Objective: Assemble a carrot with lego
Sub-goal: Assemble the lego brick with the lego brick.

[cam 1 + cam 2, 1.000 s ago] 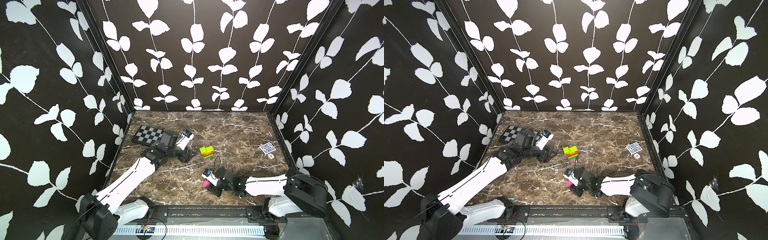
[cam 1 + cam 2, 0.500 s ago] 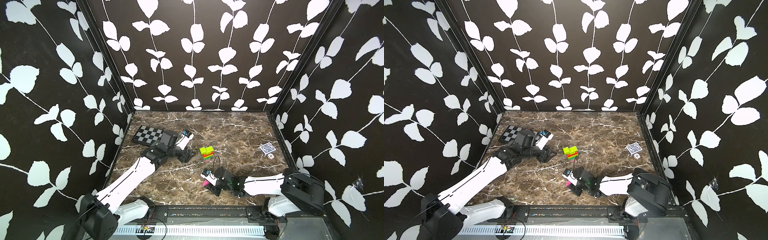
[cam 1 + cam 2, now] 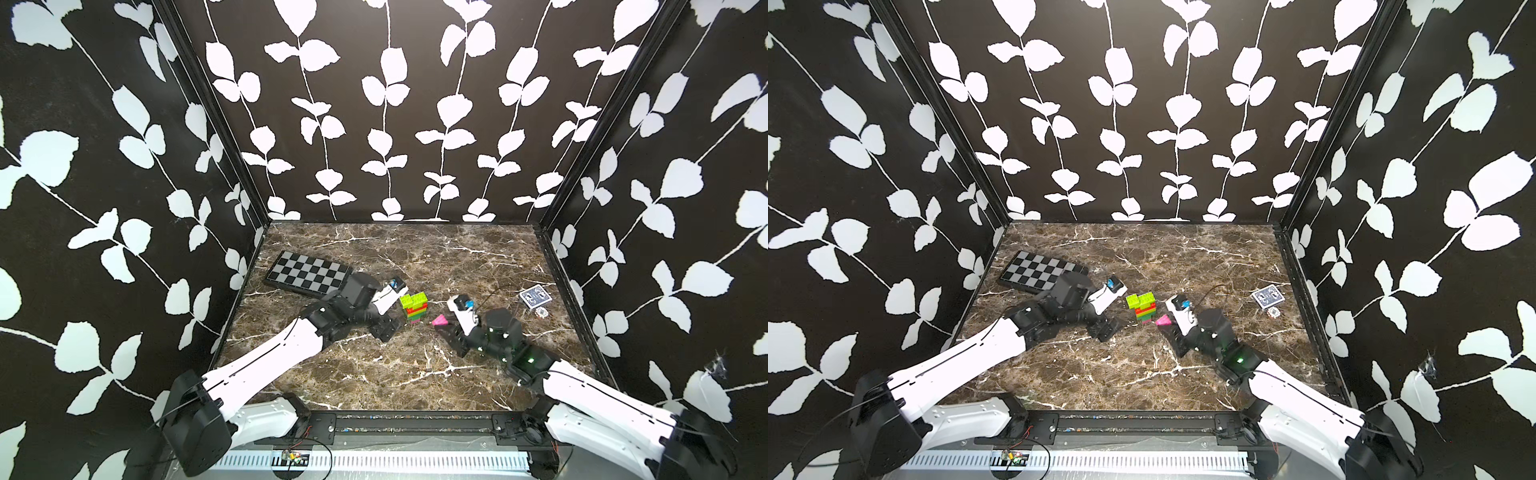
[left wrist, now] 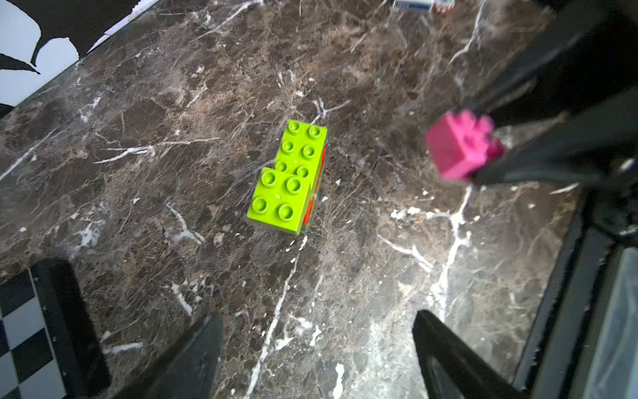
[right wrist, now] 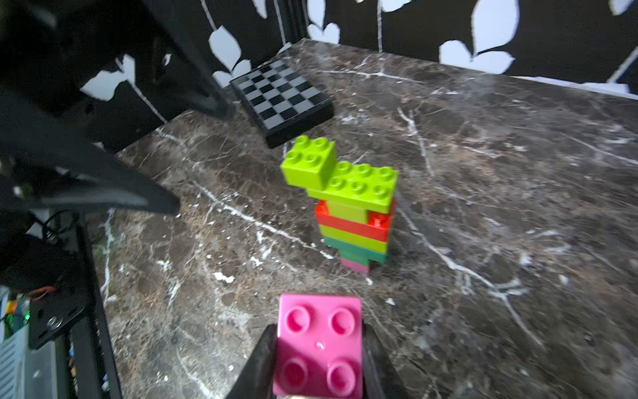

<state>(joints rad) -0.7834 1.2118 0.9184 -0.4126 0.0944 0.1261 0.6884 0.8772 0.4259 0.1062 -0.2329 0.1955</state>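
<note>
**Q:** How far is the build progressing?

**A:** The carrot [image 5: 355,214] is standing upright on the desk [image 3: 415,374], between the two arms. It is showing a pink foot, then green, lime and red-orange bands, a wide lime brick, and a small lime brick sitting on one end of that. By judgement, most of the joining is done.

**Q:** What is remaining?

**A:** The right hand [image 5: 319,349] is clenching one pink brick [image 5: 319,321], holding it near the carrot but apart from it. That piece is probably awaiting pressing onto the top. The left hand [image 4: 315,319] is hanging released near the carrot, its fingers standing wide with nothing between them.

**Q:** What is escaping view?

**A:** The carrot's pink foot is showing only partly, and its far side is facing away from the right wrist view. The right hand is appearing blurred in the left wrist view. No other loose brick is showing. A checkered board [image 3: 309,274] and a card deck [image 3: 535,297] are lying aside; a small item by the deck is too small to name.
</note>
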